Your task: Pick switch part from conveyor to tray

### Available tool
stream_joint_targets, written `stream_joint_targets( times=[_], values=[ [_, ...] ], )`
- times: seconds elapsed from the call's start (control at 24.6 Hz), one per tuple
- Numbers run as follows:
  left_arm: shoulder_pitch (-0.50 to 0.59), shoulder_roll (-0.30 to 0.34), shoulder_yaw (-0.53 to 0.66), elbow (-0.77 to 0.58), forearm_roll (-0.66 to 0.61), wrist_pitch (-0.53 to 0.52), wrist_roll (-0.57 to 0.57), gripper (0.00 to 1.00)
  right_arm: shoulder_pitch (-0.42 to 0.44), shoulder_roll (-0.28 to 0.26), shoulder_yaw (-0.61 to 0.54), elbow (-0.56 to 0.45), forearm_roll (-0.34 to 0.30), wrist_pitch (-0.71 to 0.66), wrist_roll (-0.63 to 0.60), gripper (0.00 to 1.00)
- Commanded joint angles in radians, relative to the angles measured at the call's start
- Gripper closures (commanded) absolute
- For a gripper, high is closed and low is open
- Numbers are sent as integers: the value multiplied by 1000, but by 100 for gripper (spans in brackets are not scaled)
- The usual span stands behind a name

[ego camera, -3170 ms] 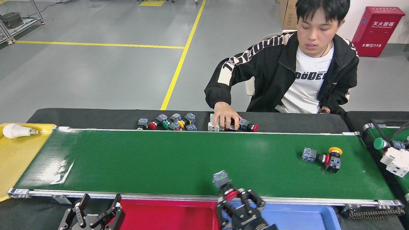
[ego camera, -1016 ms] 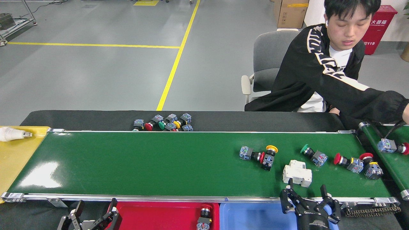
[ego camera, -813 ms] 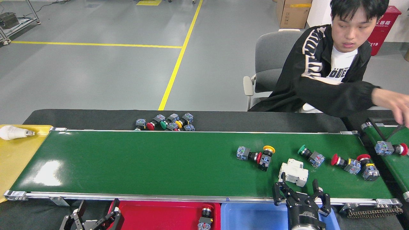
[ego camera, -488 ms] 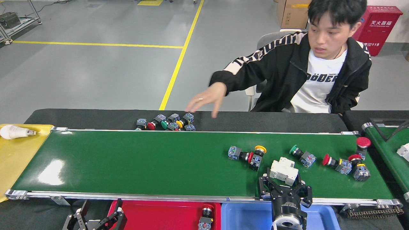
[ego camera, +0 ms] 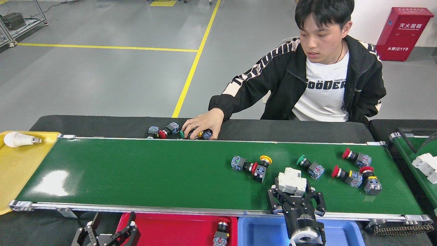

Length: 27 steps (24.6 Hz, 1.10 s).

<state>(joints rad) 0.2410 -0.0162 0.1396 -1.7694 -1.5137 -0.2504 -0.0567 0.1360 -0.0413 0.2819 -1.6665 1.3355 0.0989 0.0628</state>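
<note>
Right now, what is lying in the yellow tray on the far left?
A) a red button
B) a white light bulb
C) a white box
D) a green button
B: the only thing in the yellow tray is a white light bulb, lying on its side near the tray's far end.

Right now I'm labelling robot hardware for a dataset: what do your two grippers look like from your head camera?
Both are black metal. The right gripper has several thin, jointed fingers spreading from a cylindrical black wrist with small white lettering and a pale ring at its base. The left gripper has black angular linkage fingers with visible pivots and bright screw heads. No cables show on the left one.
</note>
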Motion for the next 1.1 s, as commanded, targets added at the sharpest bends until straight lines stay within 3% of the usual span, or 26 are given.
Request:
stream_joint_targets(
  times=[0.0,0.08,0.2,0.41,0.45,0.49,0.73,0.85,1.06],
  values=[
    [-31,39,-54,-10,-3,-6,1,0,54,-52,-13,-70,-4,-188,3,40],
    [-80,62,-113,-10,-34,2,-18,0,111,-107,-67,-88,-58,-330,-1,40],
    [-160,28,-178,31,-146,2,-35,0,194,-160,-190,-88,-134,-516,-6,39],
    [-253,-41,-218,177,-237,2,-65,0,269,-140,-426,-78,-180,-788,-1,34],
    [-282,-56,-218,211,-238,2,-80,0,272,-120,-452,-75,-182,-791,2,9],
    [-301,-59,-218,229,-238,2,-88,0,275,-106,-463,-75,-182,-789,3,1],
    [-439,-64,-253,412,-250,53,-95,0,289,-88,-526,-75,-191,-789,6,1],
    [-503,-64,-271,487,-250,80,-92,0,272,-42,-575,-79,-225,-785,8,1],
    [-571,-67,-310,567,-250,108,-92,0,154,26,-593,-85,-226,-568,12,2]
  ],
)
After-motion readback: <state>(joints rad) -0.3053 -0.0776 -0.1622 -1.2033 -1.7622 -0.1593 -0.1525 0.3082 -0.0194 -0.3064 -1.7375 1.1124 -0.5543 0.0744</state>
